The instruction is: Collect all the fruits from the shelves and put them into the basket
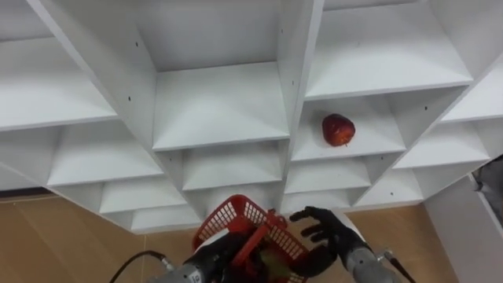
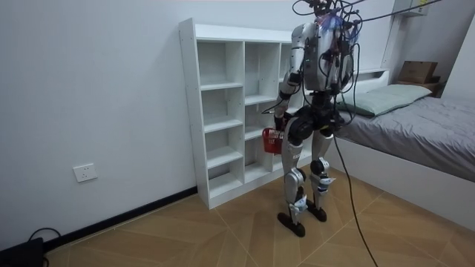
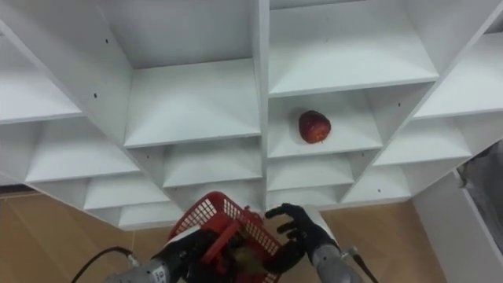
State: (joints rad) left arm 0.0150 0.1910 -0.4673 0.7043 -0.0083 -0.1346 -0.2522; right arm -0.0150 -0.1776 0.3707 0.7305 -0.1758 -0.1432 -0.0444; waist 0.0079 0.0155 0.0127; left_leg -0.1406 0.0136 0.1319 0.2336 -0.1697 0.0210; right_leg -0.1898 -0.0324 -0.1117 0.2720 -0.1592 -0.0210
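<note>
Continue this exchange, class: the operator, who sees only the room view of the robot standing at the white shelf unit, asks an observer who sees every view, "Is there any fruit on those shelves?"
Observer: Yes. One red apple lies on a shelf, up and to the right of the red basket in the eye views.
Operator: Which hand carries that basket?
Observer: The left hand is curled round its handle.
Operator: And the other one?
Observer: The right hand is open with its fingers spread, beside the basket's right rim and well below the apple.
</note>
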